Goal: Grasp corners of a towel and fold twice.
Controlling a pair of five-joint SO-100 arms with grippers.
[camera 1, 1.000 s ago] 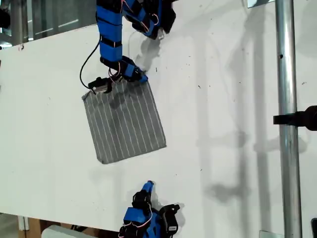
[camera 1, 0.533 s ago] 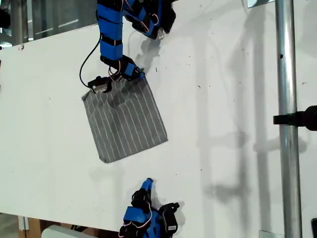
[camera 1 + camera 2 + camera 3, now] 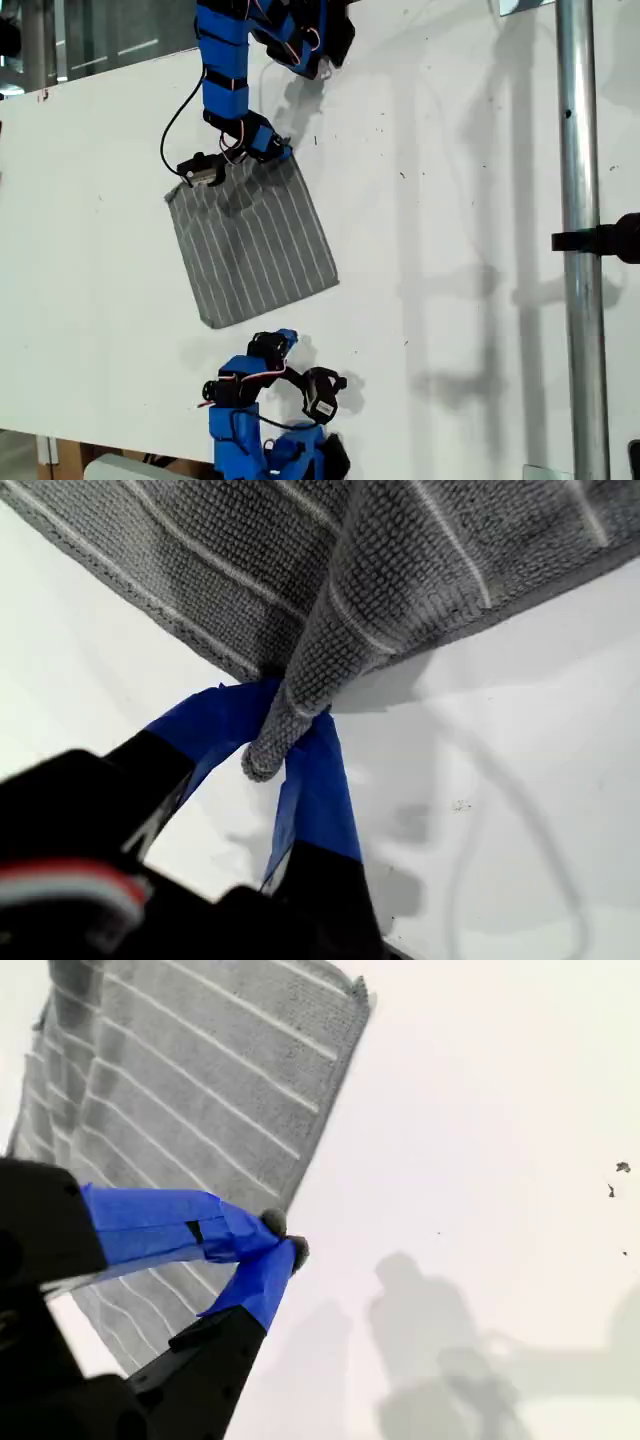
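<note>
Between the blue taped fingers of my first gripper (image 3: 285, 742), a bunched corner (image 3: 270, 750) of the knitted grey towel (image 3: 252, 243) is pinched. Its white stripes run slightly aslant from the exterior view's top to bottom, upper left of centre. My second gripper (image 3: 285, 1240), fingertips pressed together, holds nothing on the white table (image 3: 450, 200).

The towel (image 3: 252, 243) is made of soft grey cloth with a bumpy, knitted look and thin white stripes, and its woven loops can be seen up close in the first wrist view where a bunched corner (image 3: 268, 755) is pinched by my first gripper (image 3: 285, 742). The table (image 3: 450, 200) is seen as a smooth, matt white top with a few small dark specks. The fingers of my second gripper (image 3: 285, 1240) are wrapped in slightly wrinkled matt blue tape over black plastic, and a shiny metal pole (image 3: 580, 150) is seen at the right of the exterior view.
</note>
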